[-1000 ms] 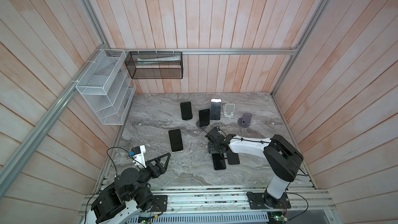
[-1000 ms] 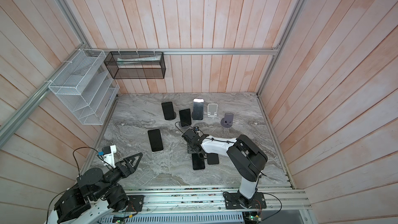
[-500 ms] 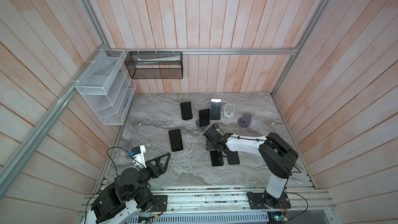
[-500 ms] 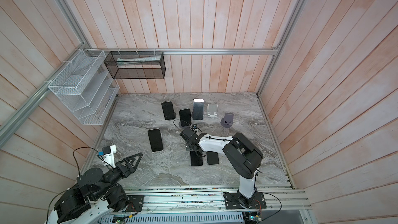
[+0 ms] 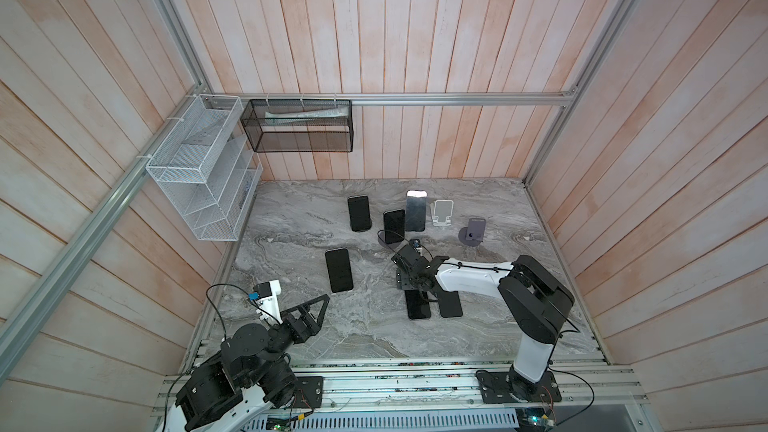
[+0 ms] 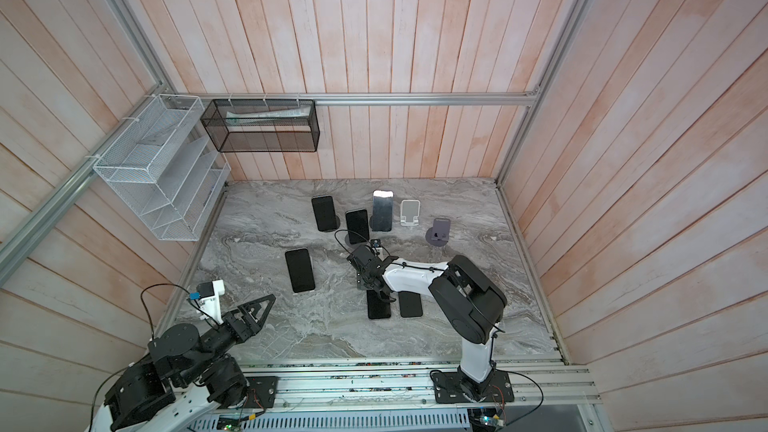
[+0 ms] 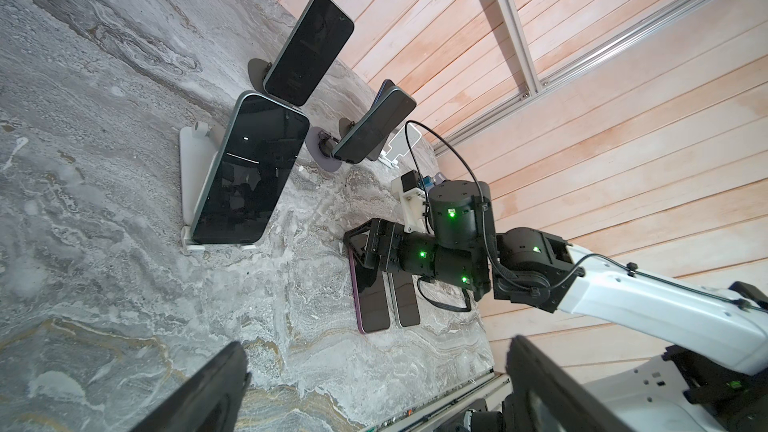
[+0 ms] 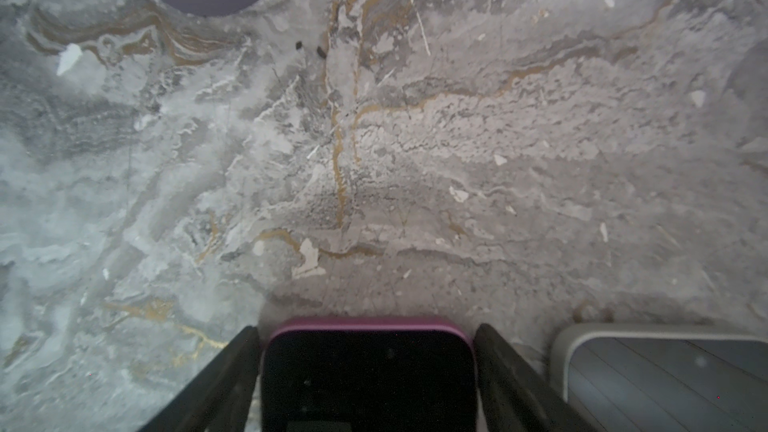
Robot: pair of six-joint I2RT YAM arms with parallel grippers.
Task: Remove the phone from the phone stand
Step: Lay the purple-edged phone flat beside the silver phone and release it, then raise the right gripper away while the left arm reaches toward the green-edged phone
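R gripper straddles pink phone, grip unclear; 2 flat, 4 on stands.

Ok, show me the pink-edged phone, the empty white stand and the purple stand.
pink-edged phone [image 8: 368, 376]: right wrist view, on its dark screen.
empty white stand [image 5: 443, 210]: a top view, on its back plate.
purple stand [image 5: 475, 228]: a top view, on its upright plate.
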